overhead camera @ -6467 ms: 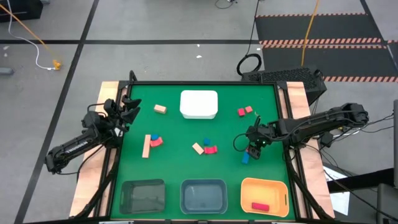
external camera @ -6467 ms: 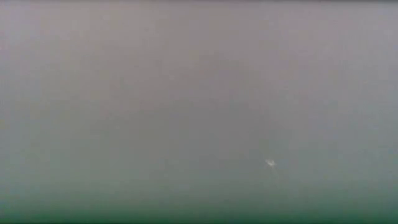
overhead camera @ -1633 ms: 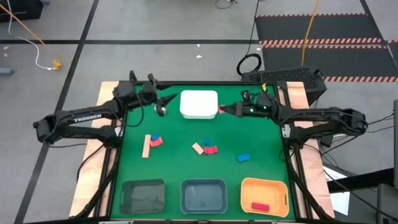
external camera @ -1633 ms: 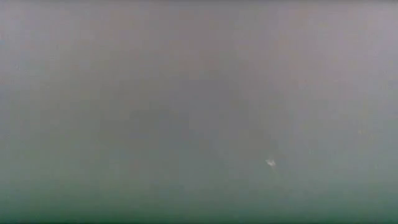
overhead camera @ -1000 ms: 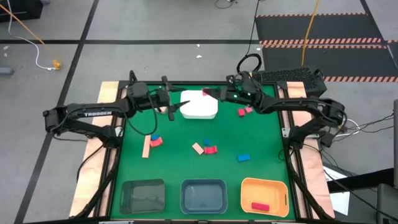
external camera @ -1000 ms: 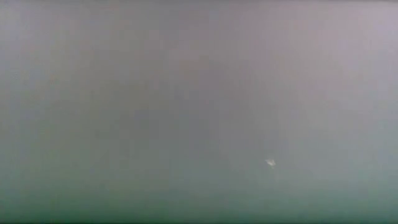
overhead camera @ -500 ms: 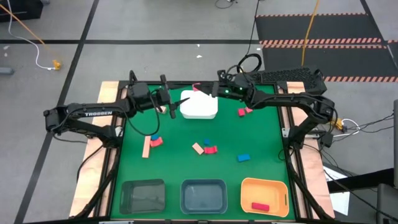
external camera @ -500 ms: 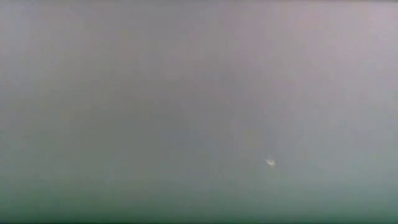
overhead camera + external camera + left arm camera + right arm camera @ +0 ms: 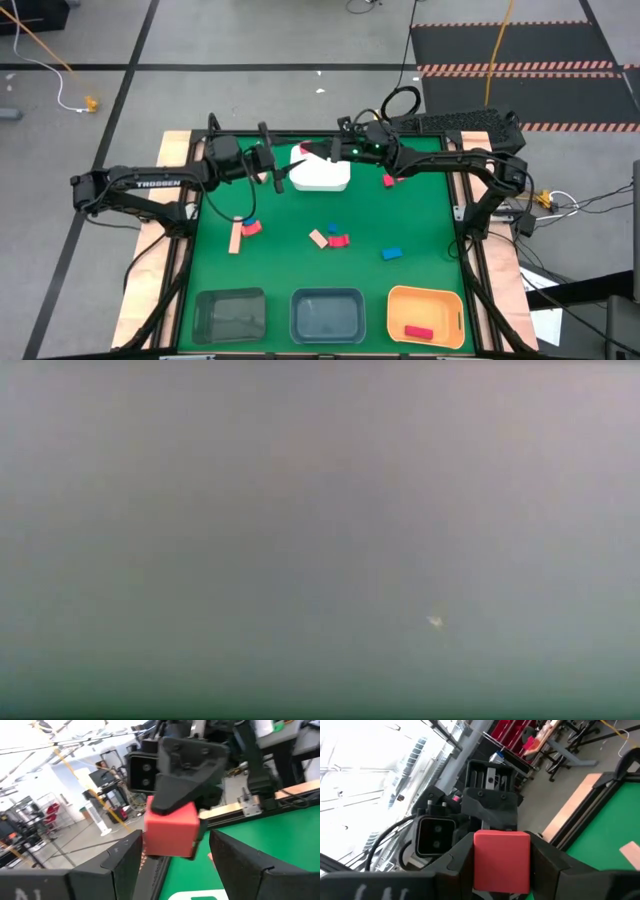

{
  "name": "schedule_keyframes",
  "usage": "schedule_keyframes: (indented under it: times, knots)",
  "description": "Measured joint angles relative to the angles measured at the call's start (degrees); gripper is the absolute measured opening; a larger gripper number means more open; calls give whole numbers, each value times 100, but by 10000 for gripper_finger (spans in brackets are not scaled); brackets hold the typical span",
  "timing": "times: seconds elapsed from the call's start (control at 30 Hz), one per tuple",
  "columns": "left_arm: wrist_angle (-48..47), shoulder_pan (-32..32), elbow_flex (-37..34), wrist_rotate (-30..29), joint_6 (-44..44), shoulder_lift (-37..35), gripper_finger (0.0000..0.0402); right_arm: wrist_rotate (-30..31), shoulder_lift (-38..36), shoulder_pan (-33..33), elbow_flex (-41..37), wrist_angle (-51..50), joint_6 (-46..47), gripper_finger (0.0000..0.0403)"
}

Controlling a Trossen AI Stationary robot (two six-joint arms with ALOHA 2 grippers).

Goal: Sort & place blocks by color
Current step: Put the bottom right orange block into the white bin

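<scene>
- The red block sits pinched between the fingers of the right pincer, held in the air over the far edge of the white tray, at the back of the desk.
- The left pincer faces it from just beside the tray, fingers spread on either side of the same block, not yet closed on it.
- Handling, as a judgement: the block looks rigid, light and smooth-faced. Take hold on two flat opposite faces, square on; a corner grip is likely to let it twist or slip.
- The free faces for a second grip are those the right fingers do not cover.
- Loose blocks in red, blue and tan lie mostly in small close groups on the green surface.
- The dark bin, grey bin and orange bin stand along the near edge.
- Obstruction: the two pincers stand close together above the tray; contact between them is the main risk.
</scene>
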Motion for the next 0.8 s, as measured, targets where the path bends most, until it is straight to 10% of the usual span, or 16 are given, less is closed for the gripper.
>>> schedule_keyframes:
  times: [0.8]
  knots:
    - [1083, -114, -2, -50, 122, 780, 203, -40, -1, 56, -11, -48, -148, 122]
